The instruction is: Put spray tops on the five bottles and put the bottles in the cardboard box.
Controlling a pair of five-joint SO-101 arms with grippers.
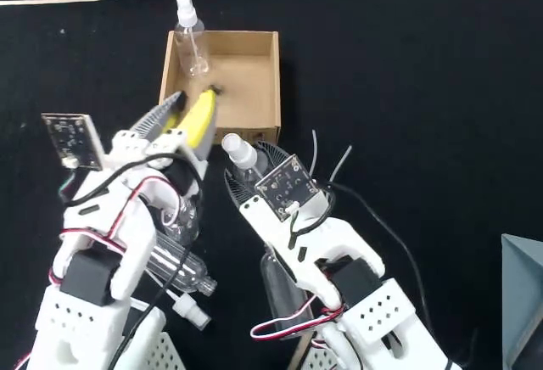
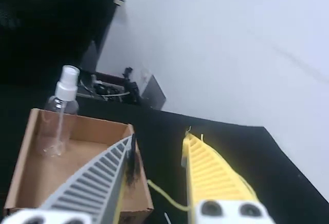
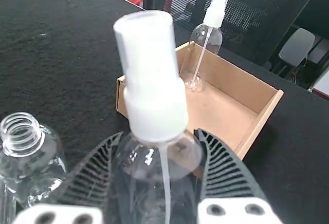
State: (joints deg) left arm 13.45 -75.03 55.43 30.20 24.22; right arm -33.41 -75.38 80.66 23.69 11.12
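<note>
The right jaws, black and ribbed, are clamped on the shoulders of a clear plastic spray bottle. It stands upright between them with its white spray top on, just outside the near wall of the cardboard box. The left jaws stand apart with nothing between them: a ribbed grey finger and a ribbed yellow finger, their tips over the near left part of the box.

Inside the box, in the far left corner, a second capped bottle stands upright against the wall, its dip tube showing through the clear plastic. The box is open-topped, brown and plain, with a flat bare floor.

Beside the right jaws stands an uncapped bottle with a threaded neck. Under the left arm, a lying bottle rests on its side, and a loose spray top lies near its neck. Two thin white tubes lie right of the right arm.

All of this sits on a desk covered in matte black cloth. A grey block sits at its right edge. Behind are a pale wall and a mesh-backed chair.
</note>
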